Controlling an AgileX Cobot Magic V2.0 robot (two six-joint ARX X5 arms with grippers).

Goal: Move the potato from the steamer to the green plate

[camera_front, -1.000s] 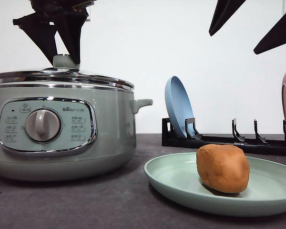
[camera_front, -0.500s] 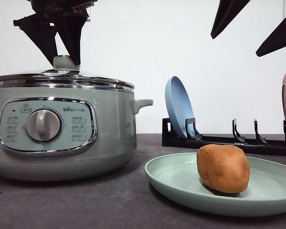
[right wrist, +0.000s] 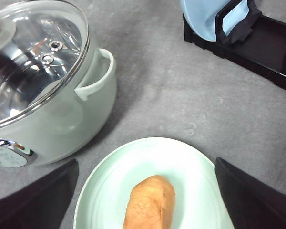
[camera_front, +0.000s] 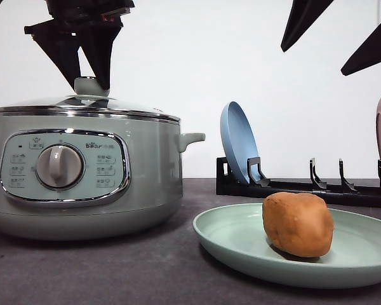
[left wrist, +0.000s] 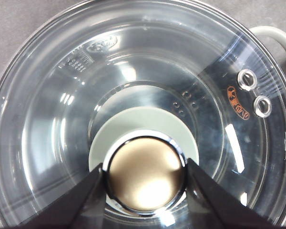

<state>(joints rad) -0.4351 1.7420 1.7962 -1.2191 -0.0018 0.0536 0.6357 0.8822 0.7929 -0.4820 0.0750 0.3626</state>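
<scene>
potato (camera_front: pixel 298 223) seated on green plate (camera_front: pixel 235 238) | right end effector (camera_front: pixel 336 35) wide open, empty | left end effector (left wrist: pixel 145 179) astride lid knob (left wrist: pixel 146 172), grip unclear | lid to be released squarely

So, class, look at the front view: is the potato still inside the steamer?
No: the potato lies on the green plate, beside the steamer, whose glass lid is on.

Potato (camera_front: pixel 298 223) on green plate (camera_front: pixel 241 244), steamer (camera_front: pixel 82 171) lidded
</scene>
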